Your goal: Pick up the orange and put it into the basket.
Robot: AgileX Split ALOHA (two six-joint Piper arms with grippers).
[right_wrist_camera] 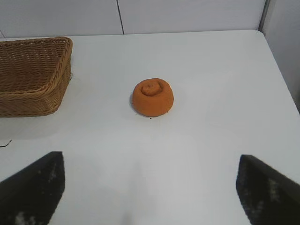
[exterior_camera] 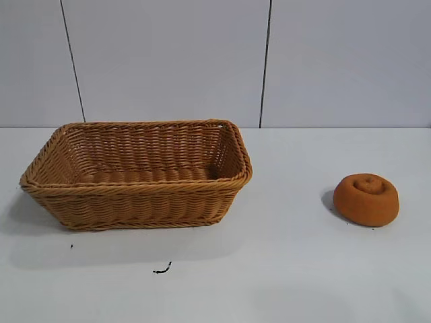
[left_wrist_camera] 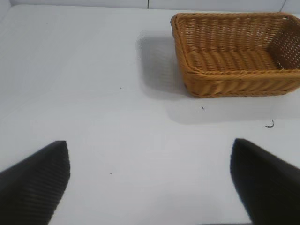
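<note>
Nothing grasped yet: right gripper (right_wrist_camera: 150, 187), jaws wide and empty, must reach toward the orange (exterior_camera: 366, 199) bun at the wicker basket's (exterior_camera: 135, 192) three o'clock.

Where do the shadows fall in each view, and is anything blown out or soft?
Exterior view: the basket casts a soft shadow on the table toward the camera; the orange bun has a small dark one at its left edge. Left wrist view: the left gripper is open, its fingertips blurred. Right wrist view: the right gripper is open and equally soft; no glare.
</note>
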